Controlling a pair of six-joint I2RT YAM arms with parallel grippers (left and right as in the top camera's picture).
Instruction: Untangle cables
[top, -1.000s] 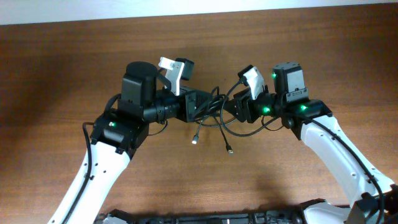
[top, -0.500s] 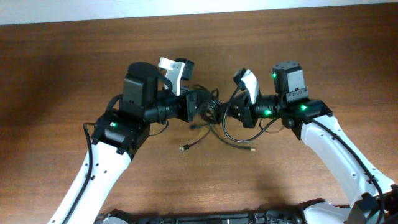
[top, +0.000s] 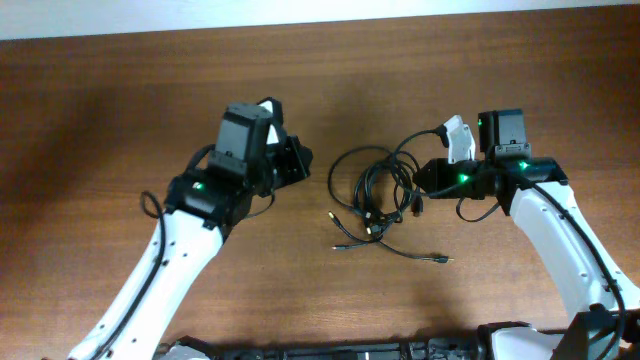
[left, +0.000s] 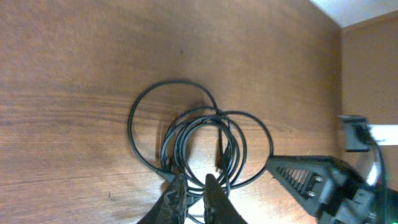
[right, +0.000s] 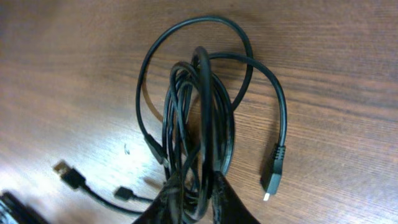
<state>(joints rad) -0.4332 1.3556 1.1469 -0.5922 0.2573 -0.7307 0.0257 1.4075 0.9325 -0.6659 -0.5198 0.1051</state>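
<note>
The cables are thin black cords looped into one bundle on the wooden table, between my two arms. My right gripper is shut on the bundle's right side. In the right wrist view the fingers pinch several strands of the cables. My left gripper is left of the bundle, apart from it, shut and empty. In the left wrist view its fingers are in front of the loops. Loose plug ends trail out at the front.
The brown wooden table ends at a pale strip along the far edge. A plug lies right of my right fingers and a USB plug lies left of them. The right gripper also shows in the left wrist view.
My left gripper has let go of the bundle and drawn back to the left. My right gripper has moved right with the bundle, and the loops have spread out on the table.
</note>
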